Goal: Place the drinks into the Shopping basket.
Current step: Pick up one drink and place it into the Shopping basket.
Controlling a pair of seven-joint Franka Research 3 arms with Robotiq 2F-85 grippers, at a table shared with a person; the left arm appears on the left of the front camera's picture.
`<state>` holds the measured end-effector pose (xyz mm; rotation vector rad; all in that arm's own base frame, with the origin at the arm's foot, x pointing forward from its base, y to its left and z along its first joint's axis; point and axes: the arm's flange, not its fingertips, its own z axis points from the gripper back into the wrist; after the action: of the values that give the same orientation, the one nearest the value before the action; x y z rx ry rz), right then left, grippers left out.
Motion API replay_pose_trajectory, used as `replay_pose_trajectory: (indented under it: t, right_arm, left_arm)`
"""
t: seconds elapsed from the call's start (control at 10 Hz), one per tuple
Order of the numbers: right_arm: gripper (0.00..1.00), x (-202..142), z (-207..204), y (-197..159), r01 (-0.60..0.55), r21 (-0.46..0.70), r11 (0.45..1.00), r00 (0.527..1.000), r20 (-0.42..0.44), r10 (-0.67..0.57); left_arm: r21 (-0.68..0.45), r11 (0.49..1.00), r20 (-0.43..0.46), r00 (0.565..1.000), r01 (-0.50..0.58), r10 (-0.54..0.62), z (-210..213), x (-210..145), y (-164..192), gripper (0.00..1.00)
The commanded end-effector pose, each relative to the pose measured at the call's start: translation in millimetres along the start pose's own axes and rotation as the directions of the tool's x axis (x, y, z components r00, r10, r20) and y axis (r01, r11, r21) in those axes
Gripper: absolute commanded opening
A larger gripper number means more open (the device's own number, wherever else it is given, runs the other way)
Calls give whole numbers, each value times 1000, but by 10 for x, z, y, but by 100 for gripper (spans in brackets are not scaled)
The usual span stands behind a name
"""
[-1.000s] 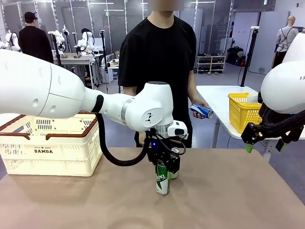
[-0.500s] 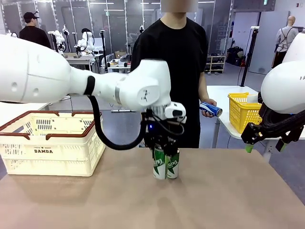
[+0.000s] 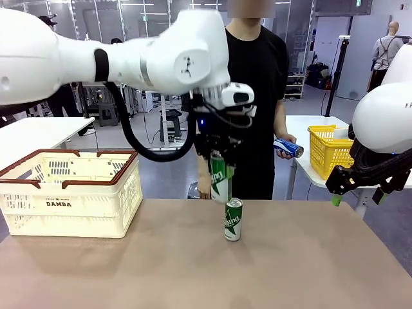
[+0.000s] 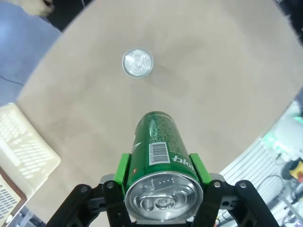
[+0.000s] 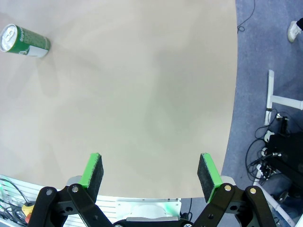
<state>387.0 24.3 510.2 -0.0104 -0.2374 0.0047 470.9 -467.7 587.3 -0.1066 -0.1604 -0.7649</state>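
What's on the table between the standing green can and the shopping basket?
Nothing; the front view shows bare tabletop from the standing green can to the Shopping basket.

In the front view, the black left gripper [image 3: 217, 161] is hiding the top of the slim green can [image 3: 221, 187] it is clamping. The person's hand [image 3: 285, 139] is covering the middle of a blue-and-white slim can [image 3: 296, 151], its lettering too small to read. In the left wrist view, the picture's edge is cutting off the cream-white plastic lattice basket [image 4: 23, 146].
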Motion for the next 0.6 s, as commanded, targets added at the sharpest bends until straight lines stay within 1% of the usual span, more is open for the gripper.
replay_pose_trajectory:
  t: [0.0,0.1,0.2,0.3,0.4,0.5]
  right_arm:
    - [100,3,7,-19,-2,-4,1000,1000,1,2]
    - [100,3,7,-19,-2,-4,1000,1000,1,2]
    - [100,3,7,-19,-2,-4,1000,1000,1,2]
    - [100,3,7,-19,-2,-4,1000,1000,1,2]
    - [100,3,7,-19,-2,-4,1000,1000,1,2]
    - [100,3,7,-19,-2,-4,1000,1000,1,2]
  left_arm:
    - [-23,1000,6,1000,-13,13,337,99,-27,12]
    - [-24,1000,9,1000,-7,8,447,114,-55,12]
    - [-13,1000,6,1000,-2,2,470,106,-70,12]
    - [9,1000,24,1000,-14,14,459,101,-51,12]
    - [-4,1000,26,1000,2,-2,408,13,-35,12]
    - [-4,1000,26,1000,2,-2,408,13,-35,12]
